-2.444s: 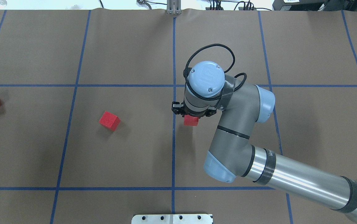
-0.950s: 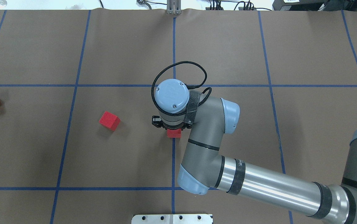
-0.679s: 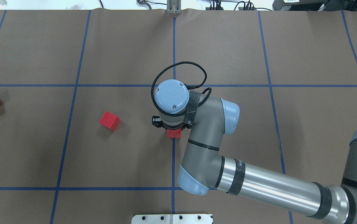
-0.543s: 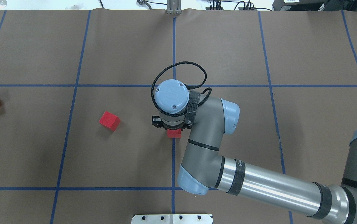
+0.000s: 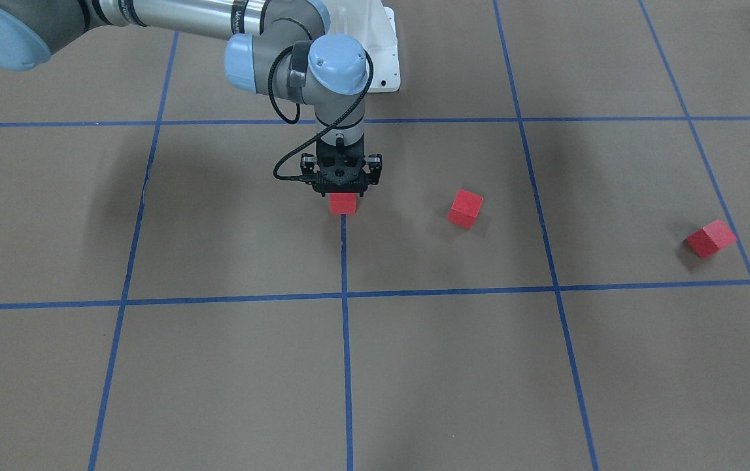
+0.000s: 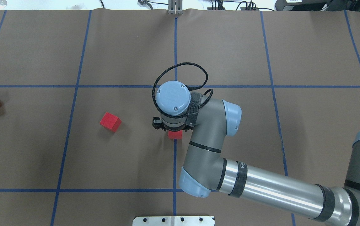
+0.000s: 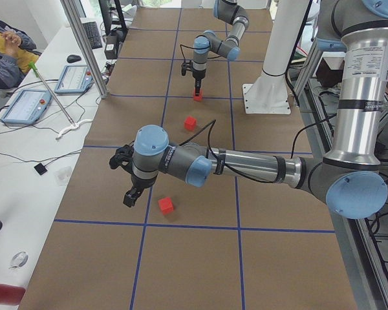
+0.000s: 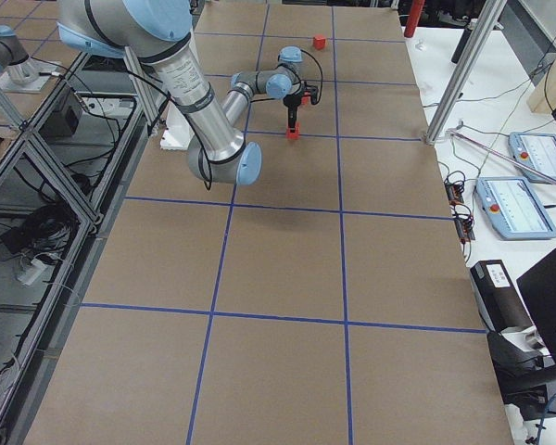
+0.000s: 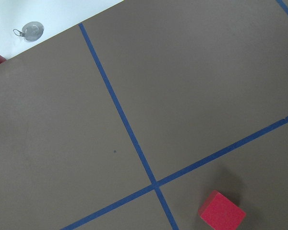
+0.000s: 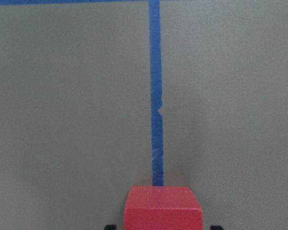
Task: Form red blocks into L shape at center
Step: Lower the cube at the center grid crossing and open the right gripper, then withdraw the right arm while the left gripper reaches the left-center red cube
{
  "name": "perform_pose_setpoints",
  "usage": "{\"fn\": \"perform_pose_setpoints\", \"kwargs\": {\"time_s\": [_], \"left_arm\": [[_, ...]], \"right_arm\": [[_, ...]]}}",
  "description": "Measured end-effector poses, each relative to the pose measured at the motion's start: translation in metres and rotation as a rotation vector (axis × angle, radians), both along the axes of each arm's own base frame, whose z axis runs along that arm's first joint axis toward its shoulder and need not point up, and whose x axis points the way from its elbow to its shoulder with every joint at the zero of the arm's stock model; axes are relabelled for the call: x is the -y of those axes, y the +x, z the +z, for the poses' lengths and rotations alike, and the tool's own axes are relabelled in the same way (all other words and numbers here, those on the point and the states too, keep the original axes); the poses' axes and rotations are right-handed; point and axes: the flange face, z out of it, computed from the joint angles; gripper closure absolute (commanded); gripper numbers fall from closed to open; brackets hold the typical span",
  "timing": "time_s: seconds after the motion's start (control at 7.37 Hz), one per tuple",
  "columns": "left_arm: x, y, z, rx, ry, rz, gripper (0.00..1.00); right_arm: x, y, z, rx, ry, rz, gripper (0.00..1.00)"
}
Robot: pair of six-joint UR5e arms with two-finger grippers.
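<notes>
Since the right gripper (image 5: 342, 195) swung in from the square on the robot's right about two seconds ago, we find it parked at the center (image 6: 164, 150). The first red block (image 5: 342, 203) now looks set down on the tabletop (image 5: 218, 222), square on the blue tape line (image 5: 344, 255). In the wrist view the dark fingertips (image 10: 110, 226) stand just off its sides, so we judge the jaws slightly parted (a release begun, hardly finished). That anchors our L. The second red block (image 5: 465, 208) lies near on the robot's left, skewed, and the third red block (image 5: 711, 238) well beyond it. All are small, matte, plain cubes. The left gripper (image 7: 130, 194) hovers by the third, and its jaws stand wide open.
</notes>
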Motion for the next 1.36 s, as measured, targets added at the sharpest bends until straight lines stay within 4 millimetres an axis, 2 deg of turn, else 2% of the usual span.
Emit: {"fn": "perform_pose_setpoints", "kwargs": {"time_s": [0.27,0.41,0.68,0.81,0.95,1.09,1.22,1.36], "left_arm": [[0.000,0.000,-0.002,0.001,0.007,0.001,0.00],[0.001,0.000,-0.006,0.000,0.021,0.001,0.00],[0.002,0.010,-0.014,-0.001,0.094,0.018,0.00],[0.006,0.032,-0.022,-0.005,0.130,0.058,0.00],[0.012,0.060,-0.036,-0.017,0.149,0.094,0.00],[0.017,0.093,-0.057,-0.050,0.134,0.101,0.00],[0.015,0.133,-0.083,-0.098,0.094,0.098,0.00],[0.007,0.179,-0.111,-0.147,0.047,0.104,0.00]], "right_arm": [[0.006,0.007,-0.003,0.006,0.007,0.008,0.01],[0.023,0.022,-0.005,0.013,0.011,0.024,0.01],[0.078,0.074,0.003,0.023,0.015,0.039,0.01],[0.108,0.116,0.020,0.023,0.038,0.020,0.01],[0.136,0.169,0.047,0.018,0.073,-0.015,0.01],[0.164,0.227,0.082,0.003,0.112,-0.055,0.01],[0.188,0.288,0.122,-0.020,0.151,-0.094,0.01],[0.205,0.353,0.167,-0.035,0.177,-0.139,0.00]]}}
